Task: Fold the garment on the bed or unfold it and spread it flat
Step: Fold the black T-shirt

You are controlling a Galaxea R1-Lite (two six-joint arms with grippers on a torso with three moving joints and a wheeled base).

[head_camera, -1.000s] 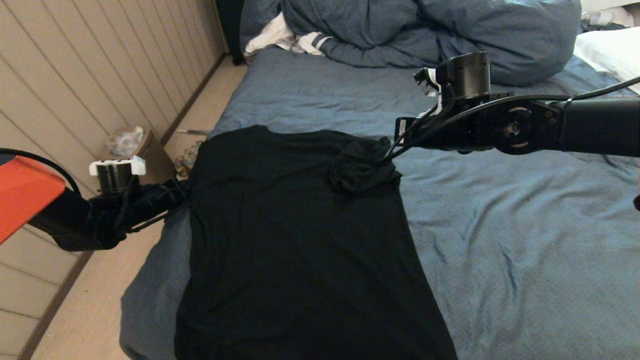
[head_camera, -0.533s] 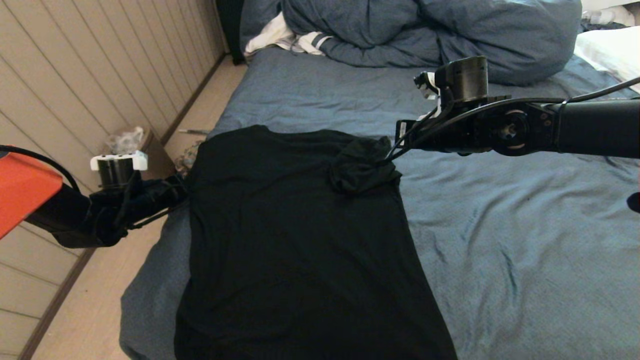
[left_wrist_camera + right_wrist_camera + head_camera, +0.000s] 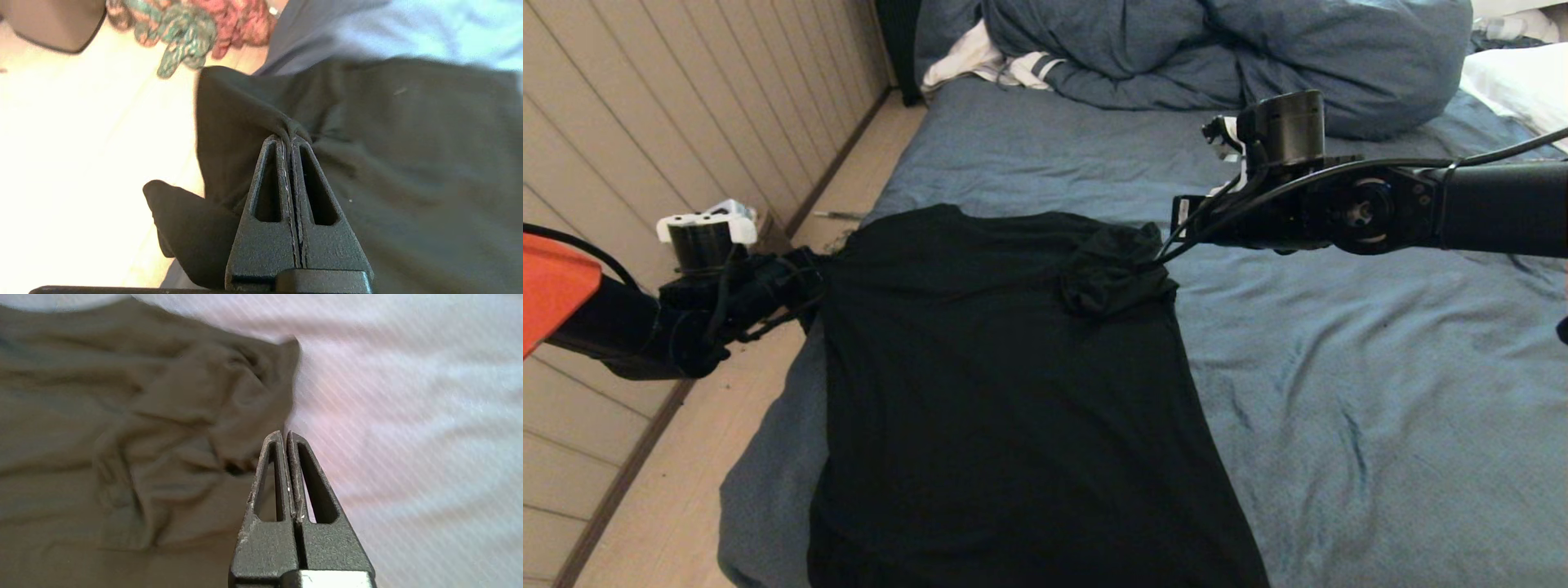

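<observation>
Black garment (image 3: 1005, 392): limp, light jersey, best taken at its edges; left gripper (image 3: 289, 139) pinches its edge, right gripper (image 3: 284, 435) closed, empty, above its bunched sleeve (image 3: 1115, 273).

The garment (image 3: 1005, 392) is running off the head view's bottom edge, its near hem unseen, while the right arm (image 3: 1380, 212) is covering part of the bed (image 3: 1380, 392).

garment (image 3: 996, 392): matt black knit cloth, softly creased | bed (image 3: 1380, 392): wrinkled slate-blue woven sheet | left pincer (image 3: 291, 141): grainy matt black plastic | duvet (image 3: 1241, 49): bunched blue cloth
</observation>
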